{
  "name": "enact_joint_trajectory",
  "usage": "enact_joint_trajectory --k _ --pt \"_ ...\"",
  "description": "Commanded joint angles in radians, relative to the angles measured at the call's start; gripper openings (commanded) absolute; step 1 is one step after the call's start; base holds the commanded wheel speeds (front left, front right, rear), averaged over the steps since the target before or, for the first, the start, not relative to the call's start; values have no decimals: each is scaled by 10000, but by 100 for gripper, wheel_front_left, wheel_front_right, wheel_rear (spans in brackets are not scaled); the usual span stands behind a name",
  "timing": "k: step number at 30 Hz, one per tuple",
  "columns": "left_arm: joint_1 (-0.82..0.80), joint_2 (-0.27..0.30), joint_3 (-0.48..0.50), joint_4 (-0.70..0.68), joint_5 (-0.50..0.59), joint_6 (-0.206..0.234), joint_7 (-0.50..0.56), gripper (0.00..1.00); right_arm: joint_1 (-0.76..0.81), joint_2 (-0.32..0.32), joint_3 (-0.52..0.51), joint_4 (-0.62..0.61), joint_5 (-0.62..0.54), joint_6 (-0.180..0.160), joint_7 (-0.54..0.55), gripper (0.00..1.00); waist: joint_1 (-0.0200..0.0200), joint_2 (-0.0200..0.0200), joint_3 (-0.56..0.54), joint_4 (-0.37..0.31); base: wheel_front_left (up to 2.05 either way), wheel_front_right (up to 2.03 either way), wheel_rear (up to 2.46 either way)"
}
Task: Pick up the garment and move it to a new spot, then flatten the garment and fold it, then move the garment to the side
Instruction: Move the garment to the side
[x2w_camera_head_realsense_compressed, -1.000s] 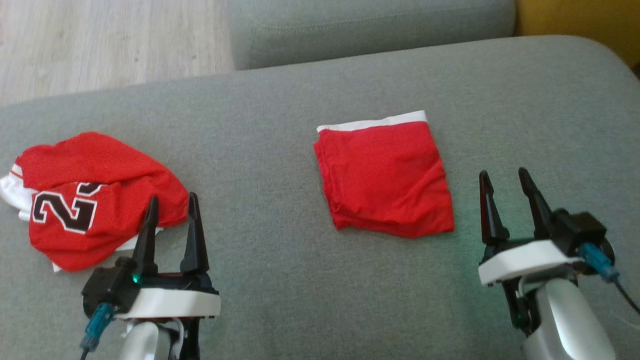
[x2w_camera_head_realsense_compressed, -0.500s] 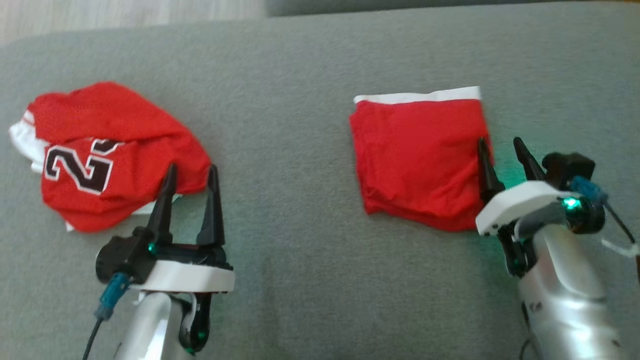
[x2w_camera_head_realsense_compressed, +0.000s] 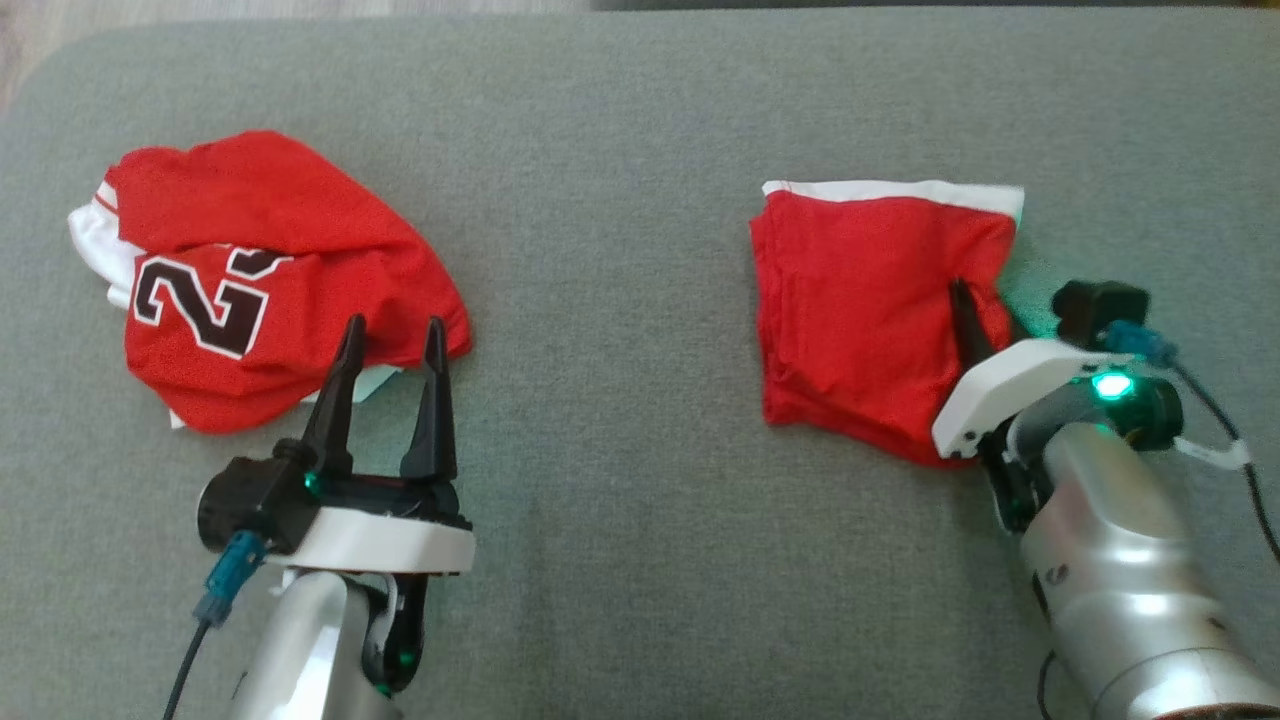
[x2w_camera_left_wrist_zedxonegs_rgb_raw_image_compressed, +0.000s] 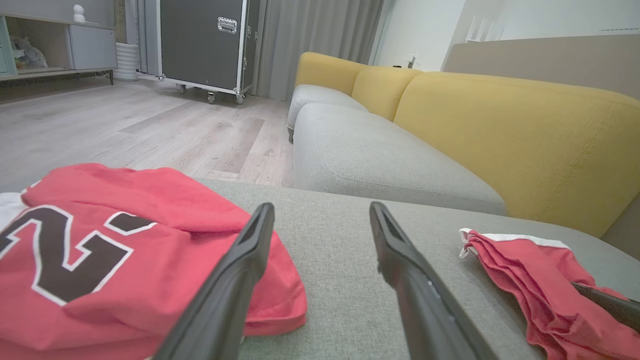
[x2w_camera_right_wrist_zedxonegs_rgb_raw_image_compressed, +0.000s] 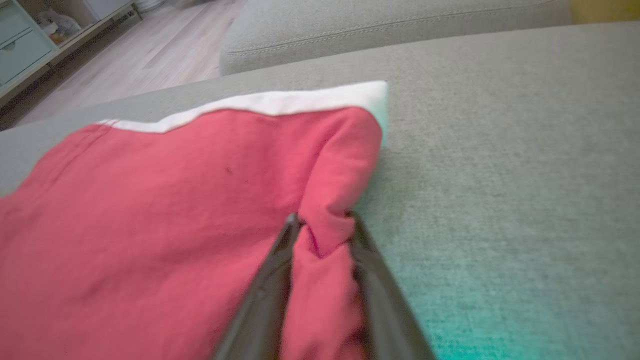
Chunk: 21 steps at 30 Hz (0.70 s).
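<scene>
head view: one finger of right gripper (x2w_camera_head_realsense_compressed: 975, 305) hidden behind cloth. forearm angled in from near right; fingers nipped onto a fold at right edge of folded red garment (x2w_camera_head_realsense_compressed: 860, 300), right side of grey cushion (x2w_camera_head_realsense_compressed: 620, 300). left gripper (x2w_camera_head_realsense_compressed: 393, 325) spread wide, empty, by numbered red jersey (x2w_camera_head_realsense_compressed: 270, 270), left.

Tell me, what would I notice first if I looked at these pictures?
Two bright red clothes on the grey sofa cushion: a crumpled jersey with a big black number on the left, and a folded red garment with a white band on the right. The right gripper pinches that garment's right edge, while the left gripper stands open beside the jersey.
</scene>
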Motion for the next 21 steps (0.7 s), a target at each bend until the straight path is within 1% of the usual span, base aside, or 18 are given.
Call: enact_joint_trajectory --k 1,7,12,16,20,21 --pt "-166 77 364 -271 63 -34 -65 100 -106 177 372 32 -277 -7 -218 0 0 0 -156 -123 0 0 0" --pt "105 77 510 -313 4 -29 -65 100 -319 -77 981 117 -1234 -7 -691 0 0 0 -678 -547 0 0 0" --pt "394 77 582 -401 -27 18 -65 100 -420 -556 1924 -118 -1706 -7 -794 0 0 0 -1042 -945 0 0 0" --pt "501 77 637 -489 -25 37 -65 100 -546 -1198 3067 -308 -1672 -7 -658 0 0 0 -1111 -1195 0 0 0" --pt "468 77 588 -612 -27 44 -65 100 -704 -2312 4072 -452 -1473 -7 -326 0 0 0 -935 -1309 0 0 0" --pt "468 77 588 -612 -27 44 -65 100 -704 -2312 4072 -452 -1473 -7 -326 0 0 0 -935 -1309 0 0 0"
